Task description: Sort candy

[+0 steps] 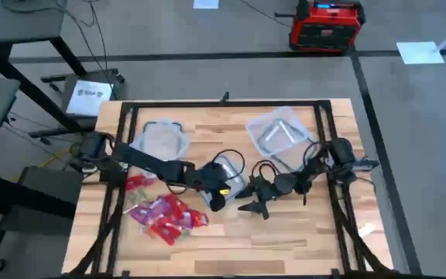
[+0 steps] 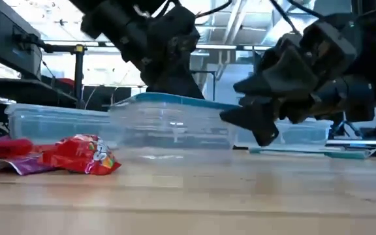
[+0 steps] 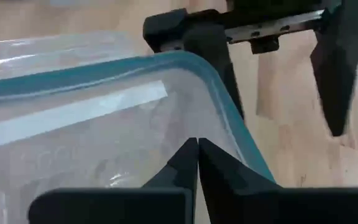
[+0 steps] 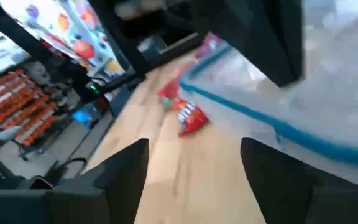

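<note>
The candy (image 1: 163, 215) lies in a small heap of red and pink wrappers on the wooden table (image 1: 300, 240), near the front on the left side, and no piece of it is in a tub yet. The left gripper (image 1: 217, 198) is near the middle of the table with its two fingers pressed together, right at the blue rim of a clear tub (image 1: 233, 180). It may be pinching the rim, but I cannot tell for sure. The right gripper (image 1: 255, 206) is just beside it with its fingers wide apart and nothing between them. The two grippers are very close, so they could bump if either one swings. If the tub gets pulled or tipped it could slide into the candy and scatter it. The high view shows two more clear tubs, one at the back left (image 1: 162, 140) and one at the back right (image 1: 279, 136). The left wrist view shows only part of one of those, but it shows the shut fingers (image 3: 219, 171) and the blue rim up close. The low view shows several red and pink candy bags (image 2: 80, 155) lying flat on the wood.
</note>
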Controlling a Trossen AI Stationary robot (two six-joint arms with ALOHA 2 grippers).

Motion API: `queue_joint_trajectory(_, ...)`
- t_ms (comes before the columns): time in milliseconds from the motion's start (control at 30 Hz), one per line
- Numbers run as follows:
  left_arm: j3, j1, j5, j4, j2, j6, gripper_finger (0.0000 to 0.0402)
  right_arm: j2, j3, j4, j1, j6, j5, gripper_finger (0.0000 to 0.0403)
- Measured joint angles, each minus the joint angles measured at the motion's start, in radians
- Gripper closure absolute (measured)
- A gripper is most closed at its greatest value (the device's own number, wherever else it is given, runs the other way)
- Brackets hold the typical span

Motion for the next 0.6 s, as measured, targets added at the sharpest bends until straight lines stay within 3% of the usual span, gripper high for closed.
queue_joint_trajectory(200, 0.115, -0.030, 0.001, -0.248, -0.043, -0.044, 0.0402, 0.001, -0.002, -0.052, 0.000, 0.008, -0.034, 0.0159)
queue_joint_trajectory(333, 0.090, -0.077, -0.098, -0.325, -0.037, -0.073, 0.0402, 0.001, -0.002, -0.061, -0.003, 0.008, -0.002, 0.0159)
queue_joint_trajectory(433, 0.010, -0.094, -0.174, -0.243, -0.024, -0.074, 0.0402, 0.001, -0.002, -0.062, -0.002, -0.002, 0.061, 0.0159)
queue_joint_trajectory(600, -0.160, -0.078, -0.155, 0.077, -0.027, -0.074, 0.0402, 0.001, 0.001, -0.076, -0.002, -0.030, 0.103, 0.0159)
